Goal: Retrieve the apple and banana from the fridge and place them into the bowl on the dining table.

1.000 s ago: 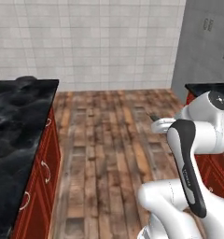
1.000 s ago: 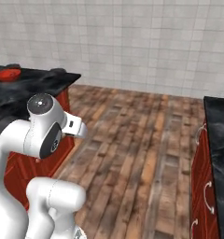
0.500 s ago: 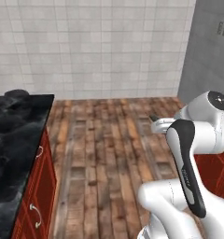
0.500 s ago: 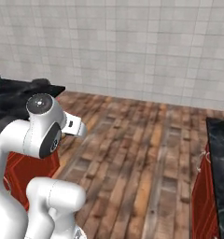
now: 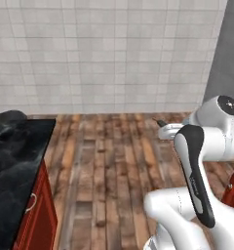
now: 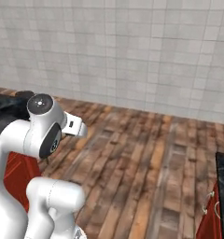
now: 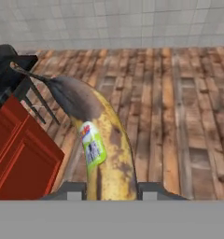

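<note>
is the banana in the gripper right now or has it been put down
In the gripper. In the hand view the banana sticks out from between the two finger tips, hanging over the wooden floor, not resting on anything.

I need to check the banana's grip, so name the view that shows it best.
The hand view: the banana fills the middle, dark tip forward, label up, its near end between the two fingertips of the hand. In the left base view the arm covers it apart from something thin poking out; the right base view gives nothing clear.
</note>
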